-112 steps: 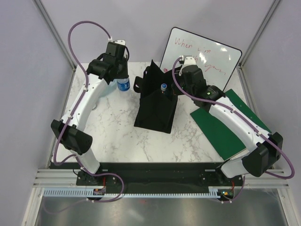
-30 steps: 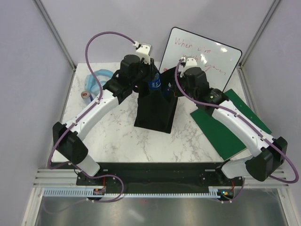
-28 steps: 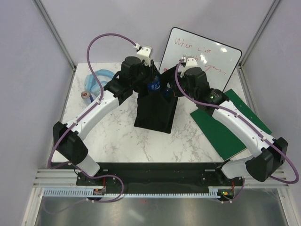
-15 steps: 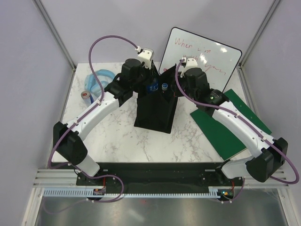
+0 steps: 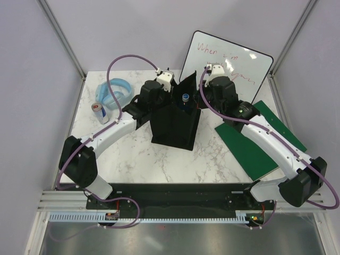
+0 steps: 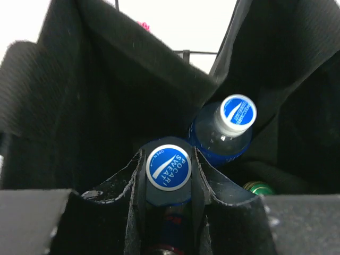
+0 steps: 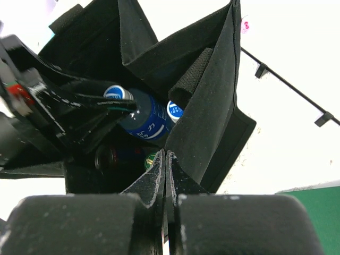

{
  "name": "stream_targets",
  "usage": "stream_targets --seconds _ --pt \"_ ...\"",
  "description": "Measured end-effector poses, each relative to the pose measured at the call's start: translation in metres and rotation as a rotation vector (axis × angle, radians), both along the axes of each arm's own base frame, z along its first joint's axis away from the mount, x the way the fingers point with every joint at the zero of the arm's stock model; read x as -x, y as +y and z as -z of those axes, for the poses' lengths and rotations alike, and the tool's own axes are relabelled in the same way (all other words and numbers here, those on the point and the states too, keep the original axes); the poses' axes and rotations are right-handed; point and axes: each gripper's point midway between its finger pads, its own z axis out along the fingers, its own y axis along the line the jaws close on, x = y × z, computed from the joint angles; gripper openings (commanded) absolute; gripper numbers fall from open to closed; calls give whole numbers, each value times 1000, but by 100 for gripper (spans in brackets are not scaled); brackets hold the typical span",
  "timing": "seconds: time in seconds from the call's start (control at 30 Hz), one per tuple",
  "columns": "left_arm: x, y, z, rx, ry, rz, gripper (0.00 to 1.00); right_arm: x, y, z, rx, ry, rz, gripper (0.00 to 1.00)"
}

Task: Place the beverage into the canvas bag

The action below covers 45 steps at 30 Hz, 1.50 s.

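Holding the beverage inside the canvas bag, beside a second bottle, left hand clenched just under its cap, judged full, heavy, stiff but slick, so best gripped there, right hand pinching the bag's soft rim.

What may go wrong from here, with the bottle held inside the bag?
1. The held bottle sits close beside another bottle in the canvas bag; lowering it may knock that one.
2. The right tool pinches the bag's rim; if the fabric slips, the opening may fold onto the left tool.
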Motion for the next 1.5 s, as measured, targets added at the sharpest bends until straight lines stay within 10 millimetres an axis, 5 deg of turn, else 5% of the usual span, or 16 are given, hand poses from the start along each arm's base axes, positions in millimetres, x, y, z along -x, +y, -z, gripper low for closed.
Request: stream_targets --seconds 0.3,0.4,0.7,1.23,1.5 --pt "8 2 23 -5 45 7 4 0 0 2 -2 -2 -1 0" --pt "9 1 24 4 52 8 23 1 0 2 -2 -2 -1 0" --pt "11 1 24 20 63 2 55 2 0 2 -5 -5 -4 0" --pt "27 11 -80 137 -56 -5 86 2 1 1 -10 -8 -8 0" --pt "51 46 -148 173 -131 -84 91 2 1 1 -10 -7 -8 0"
